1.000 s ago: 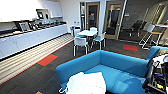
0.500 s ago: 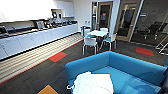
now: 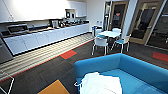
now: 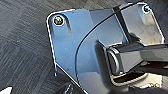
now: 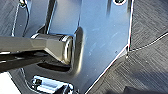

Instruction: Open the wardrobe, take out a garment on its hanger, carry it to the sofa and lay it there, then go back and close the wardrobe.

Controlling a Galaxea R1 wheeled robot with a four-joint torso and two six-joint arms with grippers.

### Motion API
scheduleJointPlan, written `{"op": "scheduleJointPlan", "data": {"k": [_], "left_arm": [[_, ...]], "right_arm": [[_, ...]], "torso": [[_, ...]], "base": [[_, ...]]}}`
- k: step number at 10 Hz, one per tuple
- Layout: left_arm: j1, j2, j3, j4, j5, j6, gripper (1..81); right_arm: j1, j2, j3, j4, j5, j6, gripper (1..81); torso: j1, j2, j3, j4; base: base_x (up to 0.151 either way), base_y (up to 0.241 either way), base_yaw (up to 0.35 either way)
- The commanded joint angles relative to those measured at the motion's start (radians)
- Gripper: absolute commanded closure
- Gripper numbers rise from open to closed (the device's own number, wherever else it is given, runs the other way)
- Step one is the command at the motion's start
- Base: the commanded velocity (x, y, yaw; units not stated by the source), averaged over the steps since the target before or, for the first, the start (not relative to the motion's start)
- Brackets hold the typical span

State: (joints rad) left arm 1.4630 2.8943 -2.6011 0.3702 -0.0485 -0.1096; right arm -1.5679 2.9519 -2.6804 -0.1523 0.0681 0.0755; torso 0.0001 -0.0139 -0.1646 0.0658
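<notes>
A thin white short-sleeved shirt (image 3: pixel 101 84) lies on the bright blue upholstered sofa (image 3: pixel 140 68) at lower right, so delivery looks done and the wardrobe awaits closing. Gripper states cannot be told. Beyond, white-and-teal chairs (image 3: pixel 101 42) have slid rightward since earlier frames; the camera has turned.
</notes>
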Motion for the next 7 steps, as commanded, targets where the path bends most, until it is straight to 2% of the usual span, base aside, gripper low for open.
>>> {"op": "scheduleJointPlan", "data": {"k": [1, 4, 7], "left_arm": [[-0.014, -0.045, 0.055, -0.002, 0.021, 0.002, 1.0], [-0.005, -0.064, 0.079, -0.005, 0.016, -0.002, 1.0], [-0.002, -0.058, 0.079, 0.001, 0.002, -0.002, 1.0]], "right_arm": [[0.016, -0.02, 0.067, 0.002, -0.056, 0.004, 1.0], [0.016, -0.044, 0.136, -0.013, -0.056, 0.001, 1.0], [0.015, -0.046, 0.134, -0.012, -0.065, -0.004, 1.0]], "torso": [[0.0, 0.0, 0.0, 0.0], [0.0, 0.0, 0.0, 0.0], [0.0, 0.0, 0.0, 0.0]], "base": [[0.0, 0.0, 0.304], [0.0, 0.0, 0.304], [0.0, 0.0, 0.304]]}}
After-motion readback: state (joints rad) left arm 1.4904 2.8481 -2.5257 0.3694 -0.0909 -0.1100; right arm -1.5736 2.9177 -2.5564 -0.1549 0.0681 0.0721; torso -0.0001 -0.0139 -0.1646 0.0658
